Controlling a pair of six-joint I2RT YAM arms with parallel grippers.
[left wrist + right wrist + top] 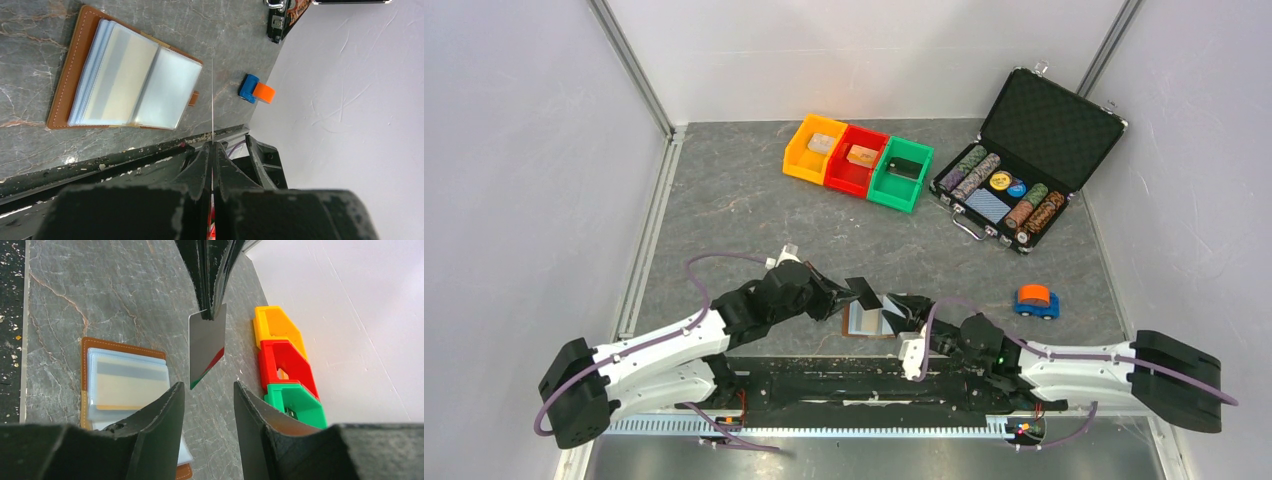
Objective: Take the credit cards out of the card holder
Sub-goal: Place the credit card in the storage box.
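The brown card holder (856, 331) lies open on the grey table, its pale pockets facing up. It also shows in the left wrist view (75, 75) and the right wrist view (115, 347). A tan card (131, 382) sits inside a clear pocket. My left gripper (849, 295) is shut on a dark credit card (864, 292) with a red and green corner (206, 347) and holds it above the table beside the holder. The card shows edge-on in the left wrist view (212, 100). My right gripper (208, 387) is open and empty above the right part of the holder.
Orange (814, 146), red (856, 158) and green (901, 172) bins stand at the back. An open black chip case (1024, 160) is at the back right. A blue and orange toy car (1036, 300) sits to the right. A black rail (125, 160) runs along the near edge.
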